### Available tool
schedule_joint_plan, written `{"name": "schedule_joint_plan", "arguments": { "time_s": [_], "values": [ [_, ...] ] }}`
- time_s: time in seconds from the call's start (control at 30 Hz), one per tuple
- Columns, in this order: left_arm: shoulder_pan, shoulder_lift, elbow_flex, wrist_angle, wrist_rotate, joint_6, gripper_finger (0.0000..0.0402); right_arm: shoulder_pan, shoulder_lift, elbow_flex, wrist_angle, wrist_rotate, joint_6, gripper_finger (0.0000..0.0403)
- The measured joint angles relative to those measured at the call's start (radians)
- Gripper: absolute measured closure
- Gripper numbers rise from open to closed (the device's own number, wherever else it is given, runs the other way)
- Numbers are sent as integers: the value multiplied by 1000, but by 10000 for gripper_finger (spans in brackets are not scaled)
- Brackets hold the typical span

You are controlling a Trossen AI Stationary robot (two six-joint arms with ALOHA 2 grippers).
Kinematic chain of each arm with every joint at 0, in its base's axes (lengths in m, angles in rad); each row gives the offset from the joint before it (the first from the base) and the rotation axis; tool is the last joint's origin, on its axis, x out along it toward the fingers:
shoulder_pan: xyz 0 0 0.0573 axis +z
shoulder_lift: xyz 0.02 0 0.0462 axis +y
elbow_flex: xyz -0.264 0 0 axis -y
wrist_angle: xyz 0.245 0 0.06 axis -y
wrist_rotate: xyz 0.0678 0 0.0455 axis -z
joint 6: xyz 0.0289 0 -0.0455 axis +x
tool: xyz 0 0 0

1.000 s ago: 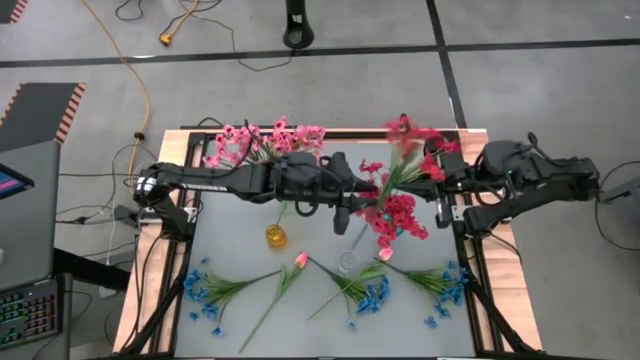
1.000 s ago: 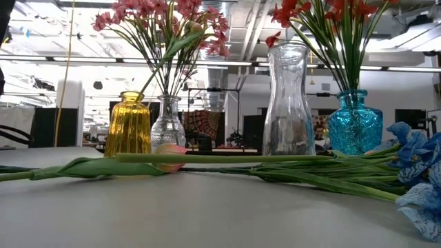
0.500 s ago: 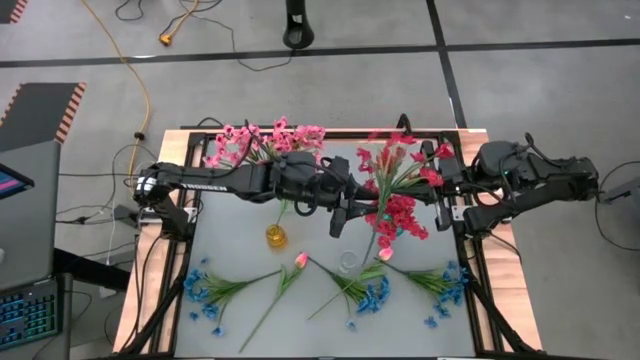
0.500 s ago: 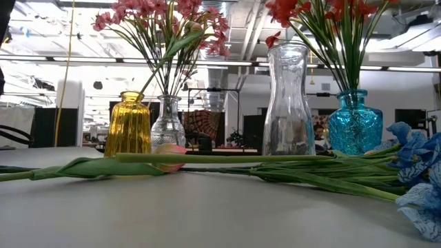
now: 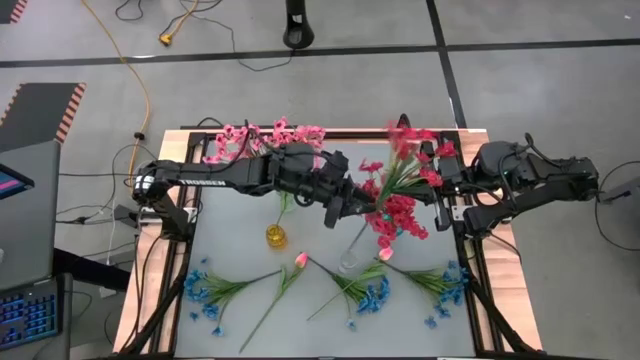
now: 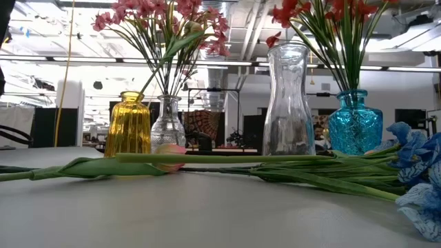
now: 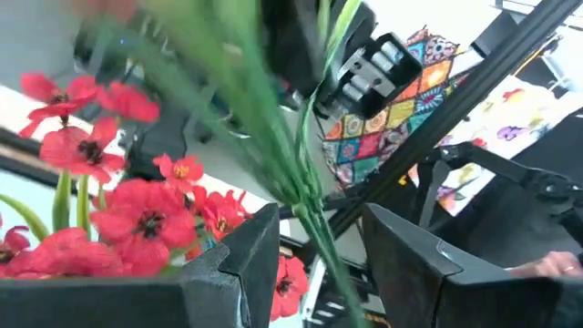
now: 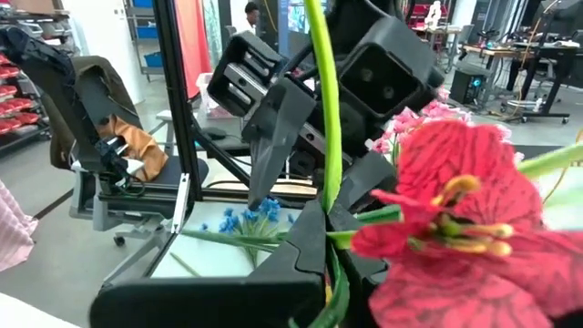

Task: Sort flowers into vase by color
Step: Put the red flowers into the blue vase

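Note:
A red-blossomed sprig (image 5: 408, 150) with green stems (image 8: 328, 118) hangs in the air above the table's far right, between both grippers. My right gripper (image 8: 328, 248) (image 5: 432, 188) is shut on its stems. My left gripper (image 7: 319, 223) (image 5: 352, 205) is open, with a finger on either side of the stems (image 7: 305, 210) and a gap showing. More red flowers (image 5: 400, 215) stand in the blue vase (image 6: 355, 122). Pink flowers (image 5: 260, 140) stand in a small clear vase (image 6: 169, 124). Blue sprigs (image 5: 370, 295) lie flat on the table. My right gripper pinches the sprig's green stems (image 8: 330, 228) between its two fingers, below a red blossom (image 8: 474, 210). The stems rise upright out of the fingers and the sprig is lifted clear of the table. Blossoms hide the contact in the high view.
A yellow vase (image 5: 276, 237) with a green-stemmed flower in it and a tall clear vase (image 6: 288, 103) with nothing in it stand mid-table. Two pink tulips (image 5: 300, 260) (image 5: 385, 253) lie on the table. More blue sprigs (image 5: 205, 290) (image 5: 445, 285) lie along the near edge. A black frame (image 5: 470, 260) borders the table.
My left gripper has moved a little toward the table's near edge. The red sprig has swung about in the air, its blossoms leaning toward the left half a second ago and now back toward the far right. Things on the table have kept still.

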State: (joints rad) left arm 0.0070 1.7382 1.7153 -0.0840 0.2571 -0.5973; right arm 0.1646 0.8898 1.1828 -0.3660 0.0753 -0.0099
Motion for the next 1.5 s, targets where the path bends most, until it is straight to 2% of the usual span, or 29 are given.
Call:
{"name": "schedule_joint_plan", "arguments": {
  "time_s": [0.2, 1.13, 1.27, 1.5],
  "values": [
    [8, 0, 0, -12, 19, -69, 255, 0, 0, 0, 0, 0, -2, 378],
    [-2, 14, 1, -19, 16, -18, 259, -3, 0, 0, 18, 39, -24, 378],
    [-1, 14, 1, -23, 7, 12, 289, -3, 0, 0, 18, 39, -24, 377],
    [-1, 15, 1, -26, -1, 56, 390, -3, 0, 0, 19, 39, -24, 356]
  ]
}}
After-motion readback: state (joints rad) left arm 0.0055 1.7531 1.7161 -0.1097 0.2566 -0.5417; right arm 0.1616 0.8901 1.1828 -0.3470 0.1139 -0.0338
